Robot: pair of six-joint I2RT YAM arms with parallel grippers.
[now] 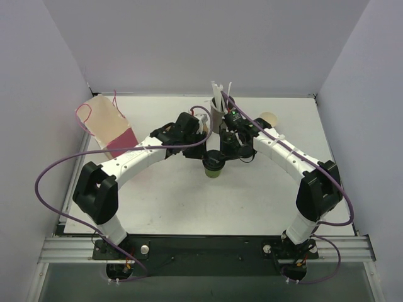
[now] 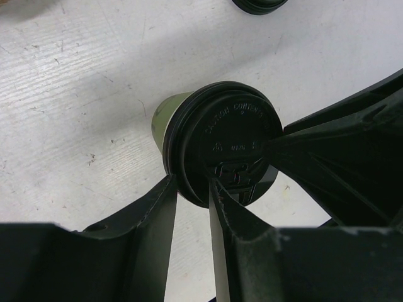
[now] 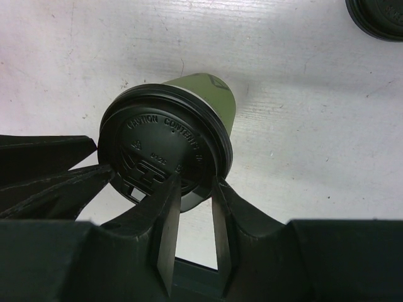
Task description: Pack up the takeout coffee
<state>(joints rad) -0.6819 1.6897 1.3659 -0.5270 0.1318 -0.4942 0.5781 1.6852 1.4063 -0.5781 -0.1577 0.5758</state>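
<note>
Two arms reach inward and meet at one green cup (image 1: 214, 171), which stands upright near the middle of the worktop (image 1: 189, 211) with one black lid (image 2: 233, 138) on its top. The left hand (image 2: 192, 189) straddles the near edge of that lid, one finger over its top and the other outside the rim; whether it pinches cannot be told. The right hand (image 3: 196, 189) comes from the opposite side and straddles the lid's rim, part open, one finger lying on the embossed top and the other against the rim's outer edge. A second black lid (image 3: 378, 19) lies flat on the worktop, apart from the cup. One grey cylinder (image 1: 218, 114) holding several white straws (image 1: 220, 91) stands just beyond the hands, toward the far edge. One round cream shape (image 1: 269, 118) sits to the far right, too small to identify. One paper bag (image 1: 104, 123), tan with a dark pink patch, lies at the far left corner. The worktop is white, scuffed and scratched. Plain pale walls (image 1: 189, 44) enclose it on three sides, and a metal rail (image 1: 208, 248) carries both arm bases along the near edge.
</note>
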